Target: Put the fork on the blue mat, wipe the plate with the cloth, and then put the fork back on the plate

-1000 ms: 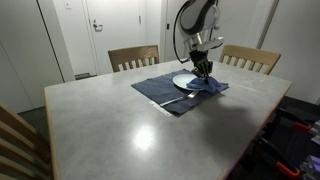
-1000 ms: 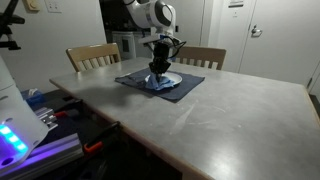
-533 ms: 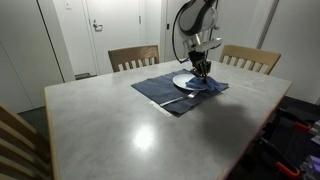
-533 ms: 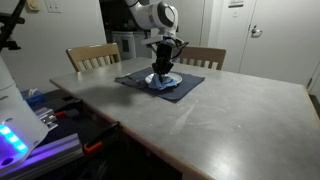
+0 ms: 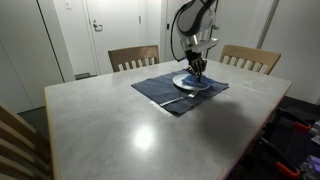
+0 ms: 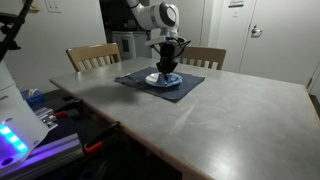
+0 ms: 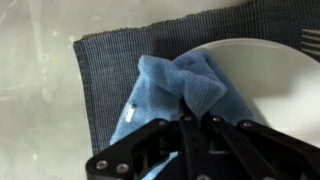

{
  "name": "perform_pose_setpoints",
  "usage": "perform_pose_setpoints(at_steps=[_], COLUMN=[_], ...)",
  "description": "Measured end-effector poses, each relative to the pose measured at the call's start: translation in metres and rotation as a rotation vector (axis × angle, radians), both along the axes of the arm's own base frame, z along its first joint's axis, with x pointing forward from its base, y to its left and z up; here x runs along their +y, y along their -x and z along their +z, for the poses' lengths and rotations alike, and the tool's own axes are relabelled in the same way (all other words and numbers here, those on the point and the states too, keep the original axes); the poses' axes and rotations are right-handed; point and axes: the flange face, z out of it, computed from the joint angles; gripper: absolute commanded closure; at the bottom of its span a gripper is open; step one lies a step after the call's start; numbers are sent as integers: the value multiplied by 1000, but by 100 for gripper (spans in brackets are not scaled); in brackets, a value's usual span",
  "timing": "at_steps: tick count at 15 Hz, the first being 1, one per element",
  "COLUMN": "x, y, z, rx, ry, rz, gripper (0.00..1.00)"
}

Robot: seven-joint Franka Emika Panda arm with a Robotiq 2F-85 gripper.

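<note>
A white plate [image 7: 268,78] sits on the dark blue mat [image 7: 110,60]; it shows in both exterior views [image 5: 186,82] [image 6: 160,79]. My gripper [image 7: 197,118] is shut on a bunched light blue cloth [image 7: 170,85], which lies mostly on the plate. In both exterior views the gripper [image 5: 198,68] [image 6: 168,69] stands tilted over the plate. A silver fork [image 5: 177,99] lies on the mat [image 5: 165,92] near its front edge, apart from the plate. The fork tines show at the wrist view's right edge [image 7: 311,40].
The mat [image 6: 185,88] lies toward the far side of a large grey table [image 5: 120,125]. Two wooden chairs [image 5: 133,57] [image 5: 250,58] stand behind the table. Another chair back [image 5: 15,135] is at the near corner. Cables and gear [image 6: 60,115] sit beside the table.
The gripper has slid with the cloth a little, so the cloth now lies further over the plate.
</note>
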Motion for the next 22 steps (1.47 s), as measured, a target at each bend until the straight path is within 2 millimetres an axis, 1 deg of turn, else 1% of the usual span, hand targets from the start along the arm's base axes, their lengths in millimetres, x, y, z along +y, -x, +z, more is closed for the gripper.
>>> perform_pose_setpoints(at_steps=[3,6,10,17,22], x=[-6,-5,10,33,44], y=[-8,-15,-22,-31,-35], z=[1,-1,-6,-2,0], rx=[-24,-51,-68,-122,-138], ry=[30,36,33,22,-24], rz=[-15,-22,3,44,96], gripper=[98,98,98,98,98])
